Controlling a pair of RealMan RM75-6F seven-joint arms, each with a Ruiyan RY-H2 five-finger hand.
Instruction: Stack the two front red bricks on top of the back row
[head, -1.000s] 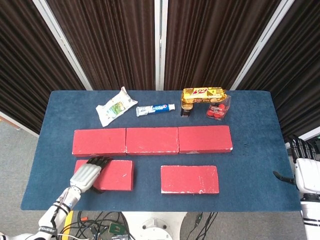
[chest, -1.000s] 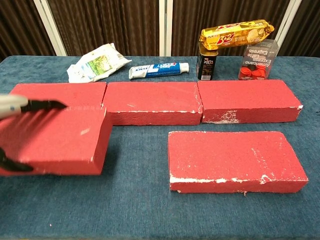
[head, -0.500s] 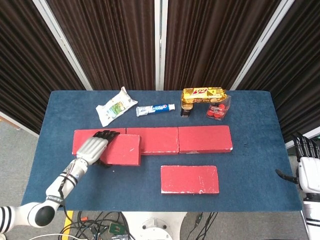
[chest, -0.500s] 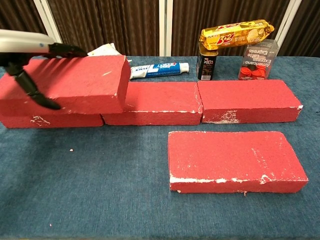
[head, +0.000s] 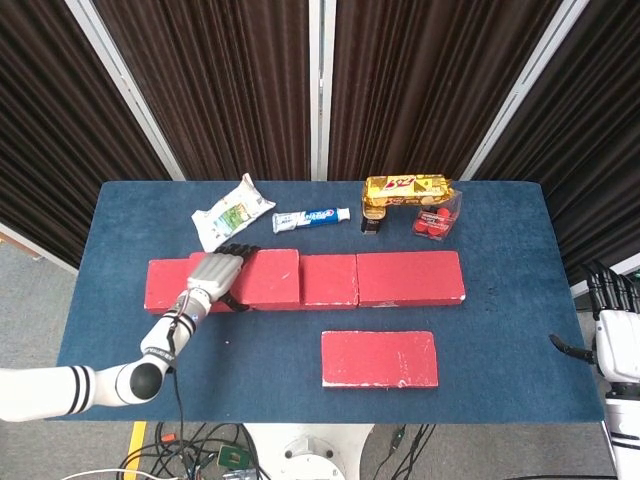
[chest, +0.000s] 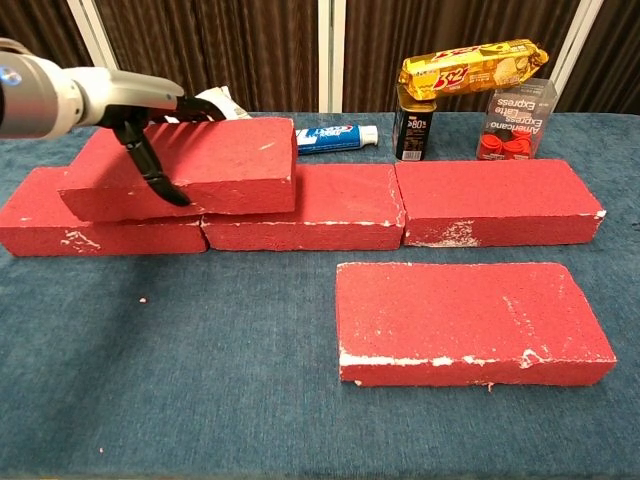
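Three red bricks form the back row (head: 408, 278) (chest: 497, 201). My left hand (head: 213, 279) (chest: 150, 130) grips a fourth red brick (head: 264, 278) (chest: 200, 167), which sits over the left and middle back-row bricks, straddling their seam. A second front red brick (head: 379, 358) (chest: 470, 320) lies flat alone on the blue table (head: 500, 340) at the front right. My right hand (head: 615, 335) hangs off the table's right edge with fingers apart, holding nothing.
Behind the row lie a white snack pouch (head: 232, 212) (chest: 193, 125), a toothpaste tube (head: 311, 217) (chest: 335, 137), a gold biscuit pack (head: 407, 187) (chest: 473, 65) resting on a dark can (chest: 412, 128), and a clear box of red items (head: 437, 218) (chest: 515, 122).
My left hand lifted the front left brick off the table, carried it back and rightward, and now holds it on top of the back row.
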